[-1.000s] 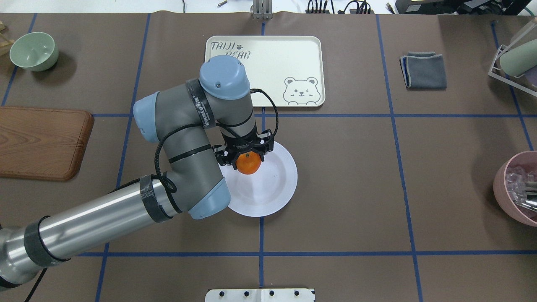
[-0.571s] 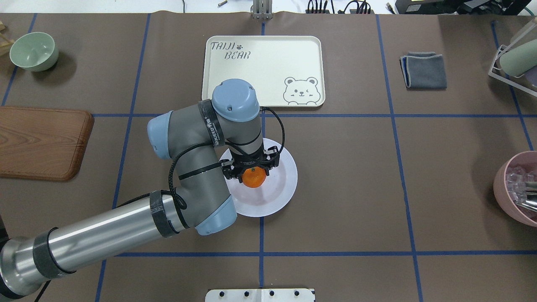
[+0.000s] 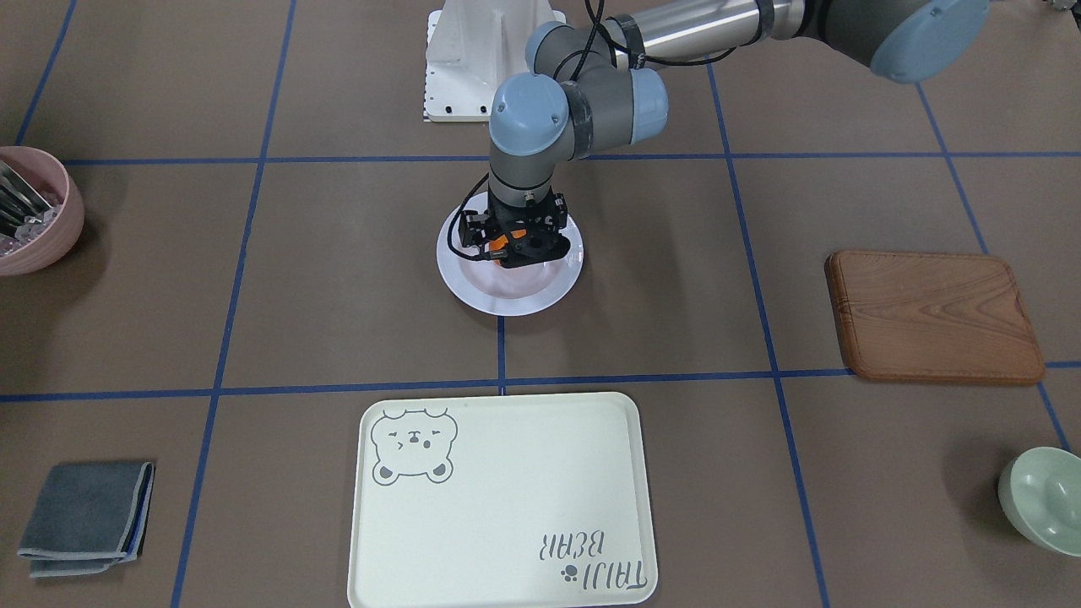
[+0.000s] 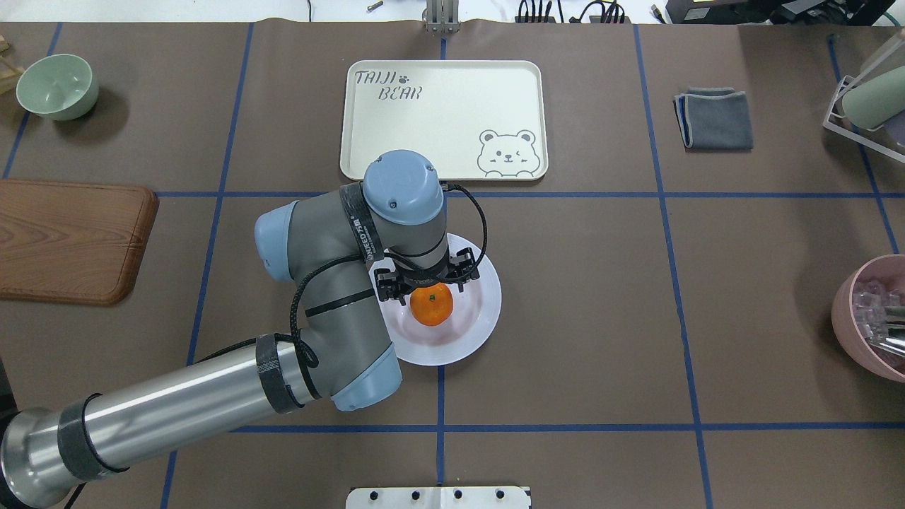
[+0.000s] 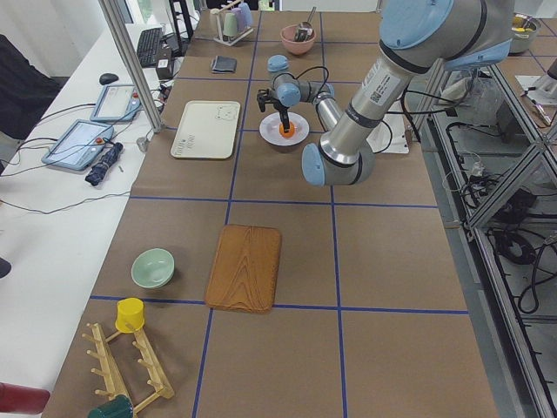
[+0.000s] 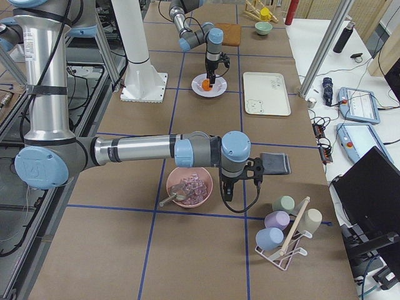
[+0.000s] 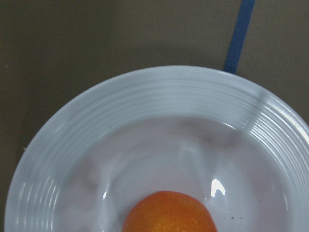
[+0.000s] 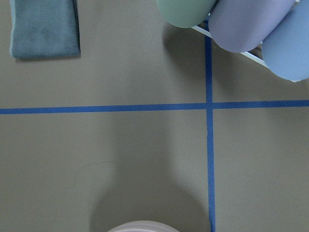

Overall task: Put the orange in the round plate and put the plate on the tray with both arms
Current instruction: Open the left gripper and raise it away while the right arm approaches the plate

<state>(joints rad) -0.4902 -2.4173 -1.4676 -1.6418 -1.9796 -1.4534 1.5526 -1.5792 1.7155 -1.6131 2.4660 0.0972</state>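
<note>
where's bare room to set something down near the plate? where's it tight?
The tray is bare all over. Open table lies between the plate and the pink bowl, up to the grey cloth. Crowded: the plate itself, with the left gripper over the orange.

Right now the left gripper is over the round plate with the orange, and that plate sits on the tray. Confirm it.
Wrong on one point: the round plate sits on the table, apart from the tray, as the overhead view shows. The left gripper is over the plate with the orange.
</note>
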